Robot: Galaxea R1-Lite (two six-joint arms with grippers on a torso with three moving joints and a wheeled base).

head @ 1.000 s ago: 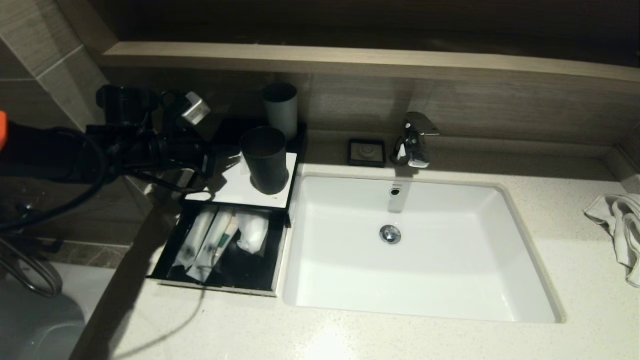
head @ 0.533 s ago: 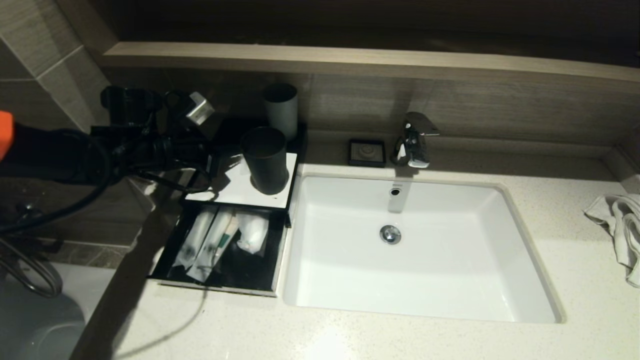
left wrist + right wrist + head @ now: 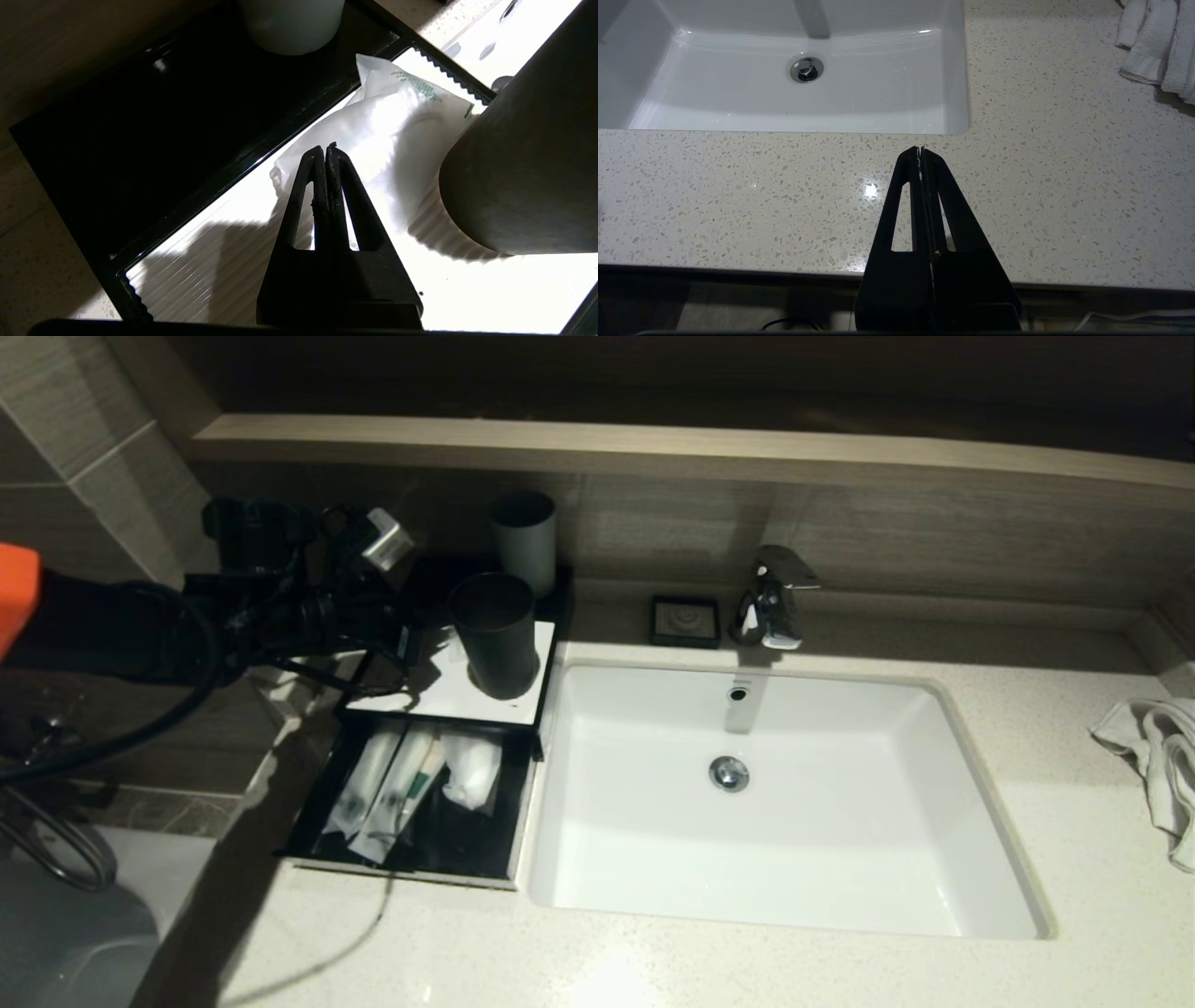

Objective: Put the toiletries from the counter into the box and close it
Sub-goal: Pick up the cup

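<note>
The left arm reaches in level from the left edge of the head view, its wrist bent toward the black box (image 3: pixel 439 695) at the left end of the counter (image 3: pixel 653 961). The left pincer (image 3: pixel 325 151) has its jaws pressed together with nothing between them; its tips hang over the box's white top panel, right at a white packet (image 3: pixel 397 135) with green print that lies there. This packet sits between the pincer and the dark cup (image 3: pixel 495 635) standing on the same panel, and its far edge runs beside the cup's base. Whether the tips touch the packet cannot be told. A grey cup (image 3: pixel 525 541) stands behind, on the black tray at the back of the box.

The box's drawer (image 3: pixel 308 845) is pulled out toward the front. Inside lie three packets: two long narrow ones (image 3: pixel 362 789) side by side on the left, one carrying a green label (image 3: pixel 415 791), and a small squarish one (image 3: pixel 472 770) on the right.

The right pincer (image 3: pixel 920 150) is parked over the bare front strip of the counter, just before the sink (image 3: pixel 957 112), its jaws closed on nothing. A white towel (image 3: pixel 1162 765) lies crumpled at the counter's far right. A small black dish (image 3: pixel 686 621) rests beside the tap (image 3: pixel 773 597).
</note>
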